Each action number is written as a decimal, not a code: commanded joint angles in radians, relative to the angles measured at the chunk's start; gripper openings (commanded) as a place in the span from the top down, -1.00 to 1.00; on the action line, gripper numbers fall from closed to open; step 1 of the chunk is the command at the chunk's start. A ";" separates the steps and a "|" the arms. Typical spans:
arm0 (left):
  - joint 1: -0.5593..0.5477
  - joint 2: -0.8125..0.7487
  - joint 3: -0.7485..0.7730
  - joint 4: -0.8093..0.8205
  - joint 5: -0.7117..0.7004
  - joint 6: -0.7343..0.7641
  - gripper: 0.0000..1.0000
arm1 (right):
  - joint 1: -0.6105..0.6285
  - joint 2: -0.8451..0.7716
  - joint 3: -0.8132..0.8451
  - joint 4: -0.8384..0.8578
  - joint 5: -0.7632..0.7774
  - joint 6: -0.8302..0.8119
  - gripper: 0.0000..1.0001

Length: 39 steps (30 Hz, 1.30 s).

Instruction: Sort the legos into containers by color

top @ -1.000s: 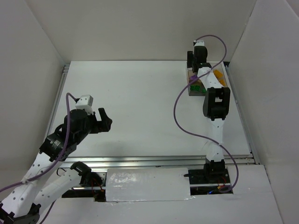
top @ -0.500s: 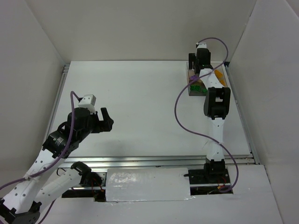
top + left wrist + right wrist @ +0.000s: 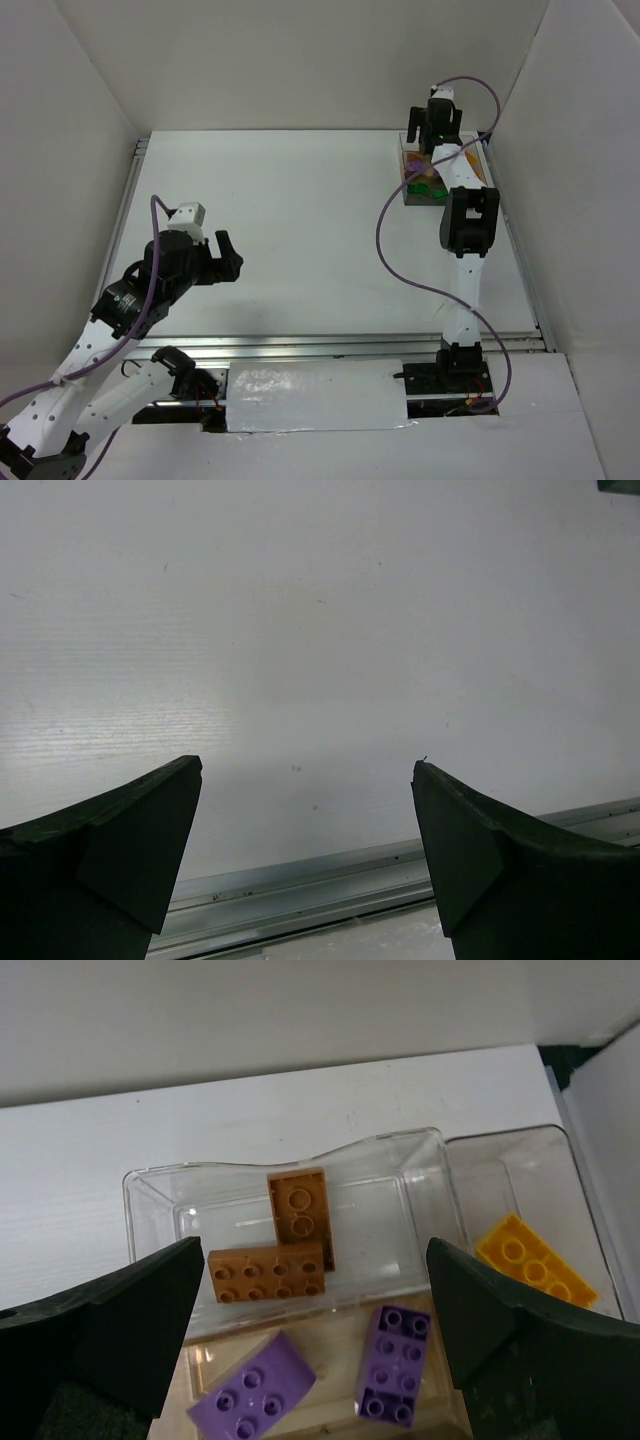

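The clear compartment box [image 3: 412, 192] sits at the far right of the table; it also shows in the right wrist view [image 3: 150, 1200]. My right gripper [image 3: 315, 1345] is open and empty right above it. Below it lie two brown bricks [image 3: 268, 1271] in one clear compartment, two purple bricks [image 3: 392, 1365] in the tan-based compartment, and a yellow brick [image 3: 535, 1260] in the right one. Green bricks [image 3: 424, 187] show in the top view. My right gripper [image 3: 437, 125] hangs over the box's far end. My left gripper [image 3: 228, 256] is open and empty over bare table at the left [image 3: 305, 855].
White walls enclose the table on three sides, and the box stands near the right wall [image 3: 560, 200]. A metal rail [image 3: 330, 875] runs along the table's near edge under my left gripper. A purple cable [image 3: 385, 250] loops beside the right arm.
My right gripper has shifted a little right and farther back over the box. My left arm has barely moved.
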 commanded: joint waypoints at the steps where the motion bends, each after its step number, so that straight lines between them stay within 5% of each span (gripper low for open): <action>1: 0.015 -0.009 0.005 0.032 -0.014 0.013 -0.99 | 0.054 -0.215 -0.026 -0.003 0.087 0.125 -0.99; 6: 0.055 -0.034 0.008 0.025 -0.041 0.002 -0.99 | 0.196 -0.483 -0.088 -0.210 0.283 0.185 -0.99; 13: 0.073 -0.049 0.028 -0.001 -0.162 -0.038 -0.99 | 0.395 -0.948 -0.489 -0.502 0.294 0.450 -0.99; 19: 0.085 0.014 0.132 -0.095 -0.310 -0.104 -0.99 | 0.507 -1.445 -0.808 -0.600 0.192 0.490 -0.99; 25: 0.088 0.040 0.269 -0.191 -0.427 -0.113 -0.99 | 0.507 -1.861 -0.852 -0.736 0.047 0.425 -0.99; 39: 0.088 -0.195 0.375 -0.360 -0.438 -0.064 -0.99 | 0.508 -2.076 -0.838 -1.011 0.190 0.452 -0.99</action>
